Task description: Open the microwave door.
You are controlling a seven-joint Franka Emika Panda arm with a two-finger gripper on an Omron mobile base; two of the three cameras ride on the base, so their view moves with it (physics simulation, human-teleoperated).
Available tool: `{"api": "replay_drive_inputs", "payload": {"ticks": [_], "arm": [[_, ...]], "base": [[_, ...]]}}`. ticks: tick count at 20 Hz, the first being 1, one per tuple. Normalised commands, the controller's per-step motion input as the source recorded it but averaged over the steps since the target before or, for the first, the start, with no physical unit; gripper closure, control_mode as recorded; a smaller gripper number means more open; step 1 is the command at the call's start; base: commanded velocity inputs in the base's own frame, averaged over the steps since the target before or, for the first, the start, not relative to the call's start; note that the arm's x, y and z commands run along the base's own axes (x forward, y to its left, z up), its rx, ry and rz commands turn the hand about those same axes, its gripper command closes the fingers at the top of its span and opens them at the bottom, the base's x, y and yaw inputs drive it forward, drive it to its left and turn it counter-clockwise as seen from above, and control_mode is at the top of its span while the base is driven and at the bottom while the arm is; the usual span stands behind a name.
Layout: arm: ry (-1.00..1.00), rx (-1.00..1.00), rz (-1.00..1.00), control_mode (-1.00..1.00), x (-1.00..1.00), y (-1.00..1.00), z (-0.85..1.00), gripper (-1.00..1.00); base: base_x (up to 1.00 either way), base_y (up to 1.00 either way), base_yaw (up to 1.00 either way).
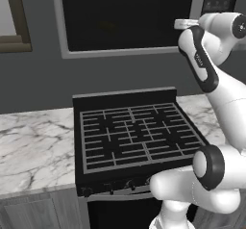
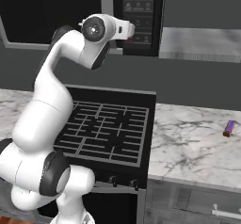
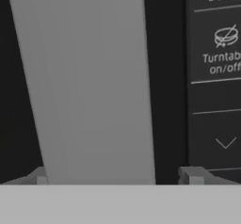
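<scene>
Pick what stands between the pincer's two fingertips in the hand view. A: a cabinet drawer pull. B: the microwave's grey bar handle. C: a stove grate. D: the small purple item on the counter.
B: the grey bar handle rises between the fingertips, with the keypad panel beside it.

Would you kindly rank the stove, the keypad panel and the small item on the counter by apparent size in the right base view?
1. Stove, clearly largest.
2. Keypad panel, partly hidden behind the arm.
3. Small item on the counter, smallest by far.
Nearness to the camera favours the stove.
</scene>
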Motion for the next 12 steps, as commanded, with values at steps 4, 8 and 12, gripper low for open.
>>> {"api": "replay_drive_inputs", "payload": {"ticks": [4, 8, 12], "arm": [[0.0, 0.0, 0.03, -1.0, 0.23, 0.0, -0.14, 1.0], [0.13, 0.0, 0.19, -1.0, -0.54, -0.04, 0.0, 1.0], [0.04, 0.0, 0.25, -1.0, -1.0, -0.2, 0.0, 1.0]], "base": [[0.0, 0.0, 0.0], [0.0, 0.0, 0.0], [0.0, 0.0, 0.0]]}}
